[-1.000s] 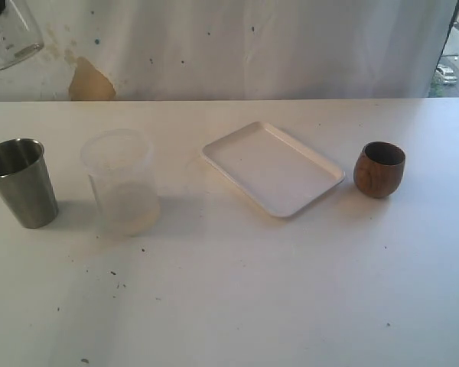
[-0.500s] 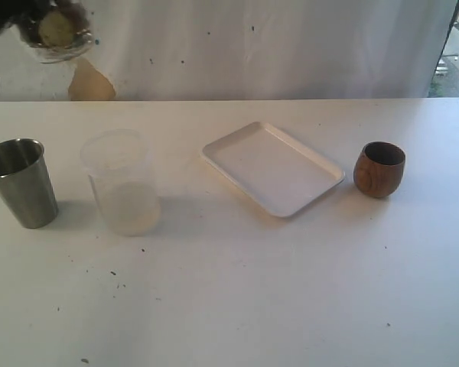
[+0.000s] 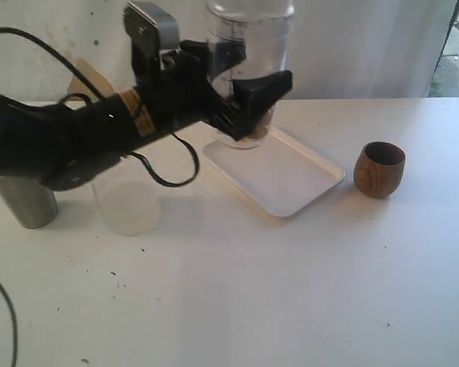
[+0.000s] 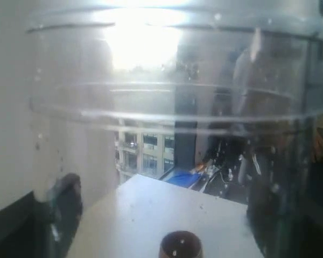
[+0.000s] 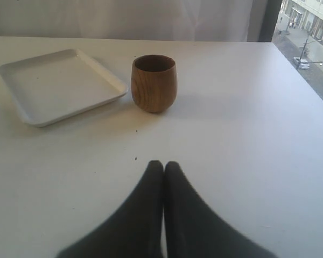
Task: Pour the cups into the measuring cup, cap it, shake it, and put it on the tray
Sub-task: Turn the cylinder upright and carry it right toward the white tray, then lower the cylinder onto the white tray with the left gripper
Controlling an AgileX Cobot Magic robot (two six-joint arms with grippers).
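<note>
The clear measuring cup (image 3: 249, 42) with its black scale is held upright in the air near the far left corner of the white tray (image 3: 294, 183). My left gripper (image 3: 249, 103) is shut on its lower body. Its base does not touch the tray. Through the left wrist view the measuring cup (image 4: 167, 97) fills the frame, dark fingers (image 4: 64, 199) on either side. The wooden cup (image 3: 379, 169) sits right of the tray. My left arm partly hides the steel tumbler (image 3: 27, 205) and the frosted plastic cup (image 3: 128, 206). My right gripper (image 5: 163, 164) is shut and empty, short of the wooden cup (image 5: 154, 83).
The white table (image 3: 252, 290) stretches toward the camera. A white curtain (image 3: 367, 46) hangs behind it. The table's right edge (image 5: 307, 86) drops off toward a window. My left arm's black cable (image 3: 168, 180) loops above the plastic cup.
My left arm has swung in from the upper left corner with the measuring cup and now holds it in the air near the tray's far corner, covering part of the tumbler and plastic cup.
</note>
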